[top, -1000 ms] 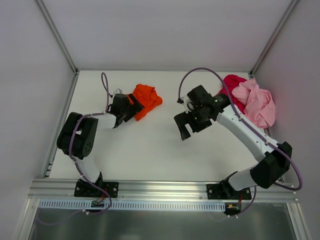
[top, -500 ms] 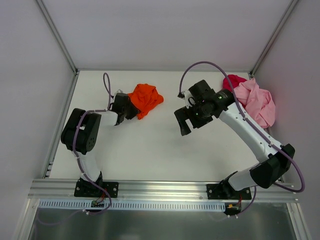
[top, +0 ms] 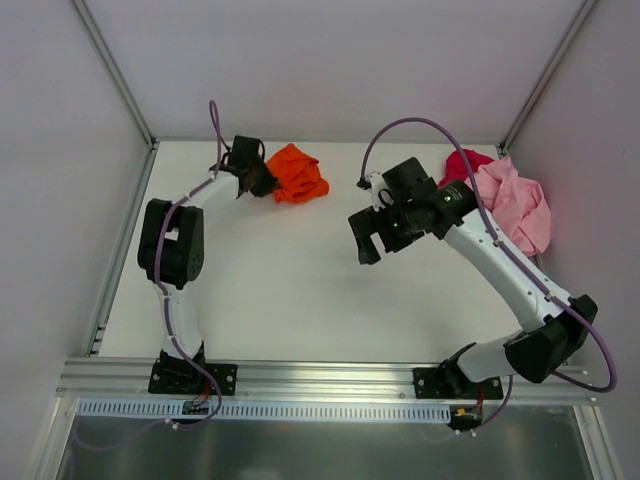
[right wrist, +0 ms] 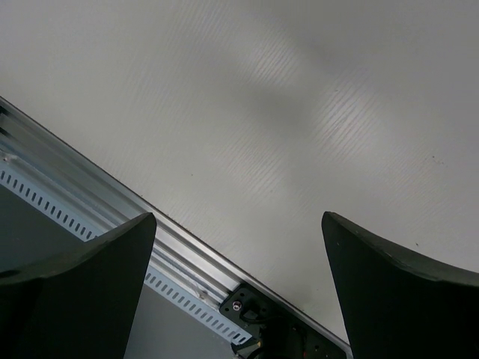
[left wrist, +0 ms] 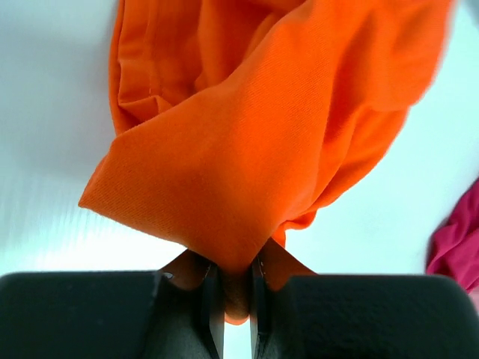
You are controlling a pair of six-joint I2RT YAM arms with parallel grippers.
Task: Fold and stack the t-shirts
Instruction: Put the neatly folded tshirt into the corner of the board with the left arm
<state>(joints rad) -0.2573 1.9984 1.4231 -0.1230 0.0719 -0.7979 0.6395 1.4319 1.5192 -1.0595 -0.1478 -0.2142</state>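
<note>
Fabric of orange t-shirt sits pinched in left hand.

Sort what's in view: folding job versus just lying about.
Job: crumpled bright orange cloth t-shirt, pinched in the left jaws; light pink cloth t-shirt; crimson-magenta cloth t-shirt.
Just there: white table top; aluminium rail at near edge.

We see a white worktop with a metal rail along its near edge. By the far edge, left of the middle, an orange shirt sits bunched up; how much of it rests on the surface we cannot tell. In the far right corner a crumpled pink shirt overlaps a red shirt.
</note>
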